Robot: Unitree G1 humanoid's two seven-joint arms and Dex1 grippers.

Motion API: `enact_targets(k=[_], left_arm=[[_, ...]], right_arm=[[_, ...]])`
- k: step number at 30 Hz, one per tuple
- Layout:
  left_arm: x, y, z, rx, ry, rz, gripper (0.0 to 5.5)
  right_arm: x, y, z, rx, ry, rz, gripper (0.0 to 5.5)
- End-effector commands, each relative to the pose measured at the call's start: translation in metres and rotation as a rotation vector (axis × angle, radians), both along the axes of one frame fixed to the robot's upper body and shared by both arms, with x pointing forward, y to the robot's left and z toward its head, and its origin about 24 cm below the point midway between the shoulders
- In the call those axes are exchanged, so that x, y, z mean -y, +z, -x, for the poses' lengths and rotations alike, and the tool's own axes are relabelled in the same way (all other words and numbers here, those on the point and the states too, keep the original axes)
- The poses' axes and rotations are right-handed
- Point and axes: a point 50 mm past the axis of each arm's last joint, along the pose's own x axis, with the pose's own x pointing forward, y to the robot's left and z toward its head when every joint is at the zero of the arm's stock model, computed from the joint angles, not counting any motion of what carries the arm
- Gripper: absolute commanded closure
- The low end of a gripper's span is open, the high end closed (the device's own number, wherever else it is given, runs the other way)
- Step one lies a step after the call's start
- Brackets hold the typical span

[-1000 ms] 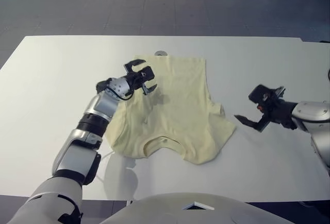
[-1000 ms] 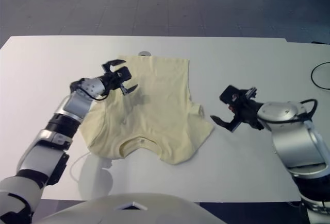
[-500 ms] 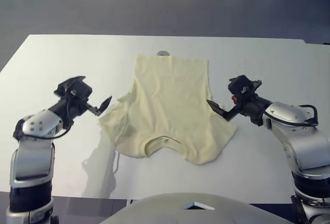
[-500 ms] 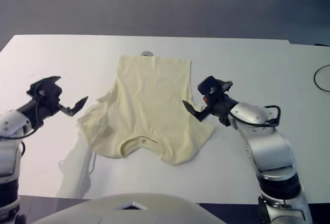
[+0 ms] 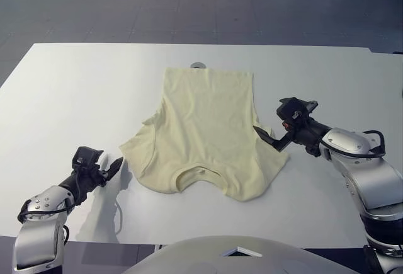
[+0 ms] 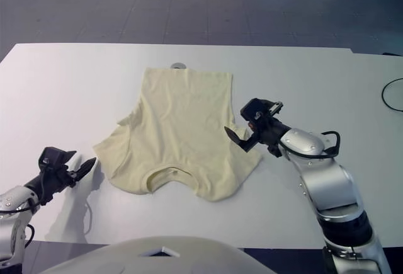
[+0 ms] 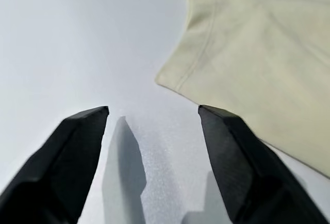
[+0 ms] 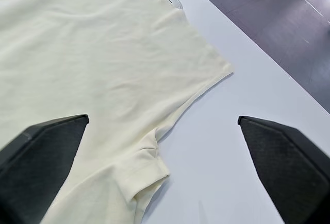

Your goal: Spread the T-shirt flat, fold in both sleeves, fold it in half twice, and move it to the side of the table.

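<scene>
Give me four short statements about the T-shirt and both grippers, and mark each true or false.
1. The T-shirt lies on the white table with its collar toward the robot. True.
2. The left gripper is shut on a sleeve. False: its fingers are open over bare table beside the left sleeve.
3. The right gripper is open at the right sleeve. True.
4. Both sleeves are folded in. False: both stick out to the sides.
</scene>
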Motion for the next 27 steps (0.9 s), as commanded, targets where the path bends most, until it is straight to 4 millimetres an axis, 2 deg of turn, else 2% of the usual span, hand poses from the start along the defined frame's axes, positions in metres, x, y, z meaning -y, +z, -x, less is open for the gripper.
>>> enact_targets(k=[1,6,11,16,21,27], left_arm=[[0.002,-0.004,-0.006,0.011,0.039,0.082,2.23],[0.006,-0.008,-0.007,-0.003,0.055,0.134,1.42],[0.001,-0.009,-0.009,-0.009,0.089,0.107,2.26],[0.003,-0.002,-0.014,0.026,0.102,0.202,3.05],[0.014,-0.01,-0.01,-0.035,0.095,0.265,3.99],[0.011,-0.018,-0.007,-0.094,0.132,0.244,5.02]], right_arm=[[0.001,0.001,-0.002,-0.003,0.009,0.015,0.1],[0.002,-0.001,-0.002,-0.007,0.012,0.021,0.1],[0.002,-0.002,-0.003,-0.009,0.013,0.023,0.1],[0.003,-0.003,-0.002,-0.013,0.008,0.026,0.1],[0.003,-0.003,-0.003,-0.011,0.011,0.028,0.1],[0.003,-0.003,-0.005,-0.011,0.012,0.029,0.1]])
